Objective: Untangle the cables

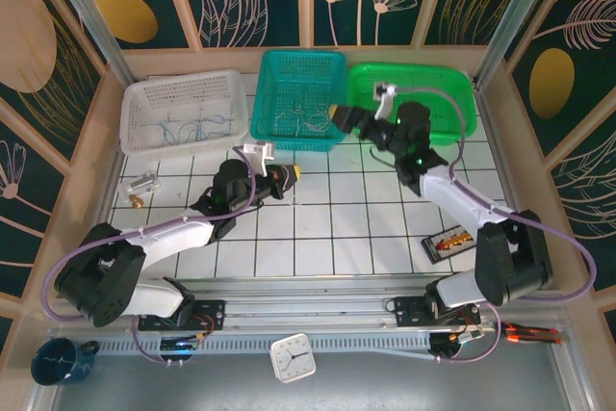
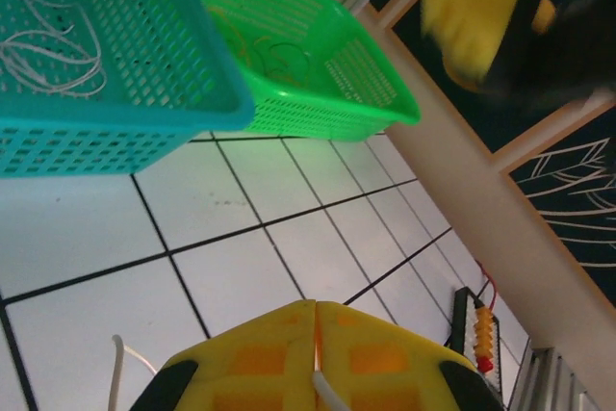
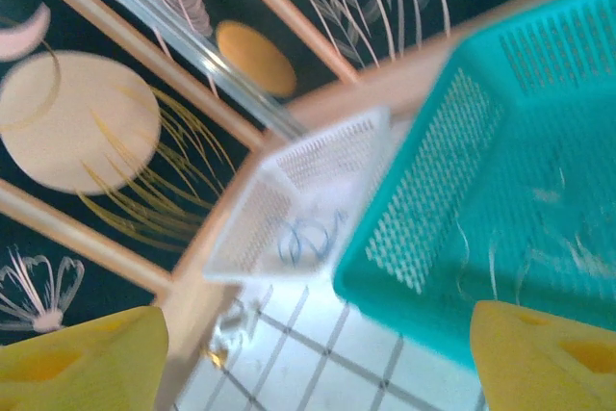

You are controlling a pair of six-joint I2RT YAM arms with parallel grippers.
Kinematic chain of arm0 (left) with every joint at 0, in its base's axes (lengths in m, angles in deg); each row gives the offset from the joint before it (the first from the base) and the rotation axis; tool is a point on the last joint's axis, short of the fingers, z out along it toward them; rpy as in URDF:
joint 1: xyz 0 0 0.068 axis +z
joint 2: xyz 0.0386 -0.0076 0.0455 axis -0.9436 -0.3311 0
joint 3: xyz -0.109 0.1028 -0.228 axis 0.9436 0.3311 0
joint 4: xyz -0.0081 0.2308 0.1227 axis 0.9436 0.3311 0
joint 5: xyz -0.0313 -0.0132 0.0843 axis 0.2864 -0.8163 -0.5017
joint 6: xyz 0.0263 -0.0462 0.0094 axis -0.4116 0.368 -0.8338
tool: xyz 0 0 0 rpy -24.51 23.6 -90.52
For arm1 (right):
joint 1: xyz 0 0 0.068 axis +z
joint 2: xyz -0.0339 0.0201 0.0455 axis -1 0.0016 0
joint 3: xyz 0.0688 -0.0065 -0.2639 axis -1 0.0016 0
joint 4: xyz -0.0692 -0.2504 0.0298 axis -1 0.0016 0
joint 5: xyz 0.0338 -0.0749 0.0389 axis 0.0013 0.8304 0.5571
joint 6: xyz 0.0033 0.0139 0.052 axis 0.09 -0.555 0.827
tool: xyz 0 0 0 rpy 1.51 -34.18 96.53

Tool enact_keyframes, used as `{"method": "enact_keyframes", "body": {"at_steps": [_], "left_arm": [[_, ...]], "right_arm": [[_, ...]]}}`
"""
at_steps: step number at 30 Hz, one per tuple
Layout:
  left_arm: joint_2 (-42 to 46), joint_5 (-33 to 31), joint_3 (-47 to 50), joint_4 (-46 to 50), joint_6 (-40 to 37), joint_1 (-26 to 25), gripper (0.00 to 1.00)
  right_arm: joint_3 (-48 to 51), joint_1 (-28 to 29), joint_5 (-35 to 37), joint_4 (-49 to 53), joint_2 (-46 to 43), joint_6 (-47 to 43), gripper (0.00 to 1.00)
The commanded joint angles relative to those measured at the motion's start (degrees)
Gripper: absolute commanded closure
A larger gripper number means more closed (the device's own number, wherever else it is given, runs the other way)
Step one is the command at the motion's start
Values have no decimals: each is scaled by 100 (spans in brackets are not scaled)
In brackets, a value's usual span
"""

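My left gripper point(image 1: 295, 173) hovers over the tiled table left of centre. Its yellow fingers point(image 2: 260, 353) are shut on a thin white cable point(image 2: 327, 390); another loop of white cable point(image 2: 116, 372) shows beside it. My right gripper point(image 1: 341, 116) hangs open over the gap between the teal basket point(image 1: 298, 141) and the green basket point(image 1: 462, 108), with nothing between its fingers point(image 3: 553, 358). Whitish cables point(image 1: 294, 120) lie in the teal basket. Bluish cables point(image 3: 308, 238) lie in the white basket point(image 1: 135, 103). Yellowish cables point(image 2: 274, 50) lie in the green basket.
A black connector board point(image 1: 450, 241) with red and yellow plugs lies on the tiles at the right. A small metal part point(image 1: 142, 183) sits at the left edge. Wooden walls frame the table. A clock point(image 1: 292, 356) and a mug point(image 1: 58, 361) rest below the rail.
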Motion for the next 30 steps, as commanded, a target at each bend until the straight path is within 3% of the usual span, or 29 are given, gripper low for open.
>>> {"method": "enact_keyframes", "body": {"at_steps": [1,12,30], "left_arm": [[128,195,-265,207,69,33,100],[279,258,-562,370,52,32,100],[516,178,-611,366,45,29,100]], "right_arm": [[726,311,184,-596,-240,109,18],[1672,1188,379,-436,-418,-470,17],[1422,1944,395,-692,573,-267,16]]}}
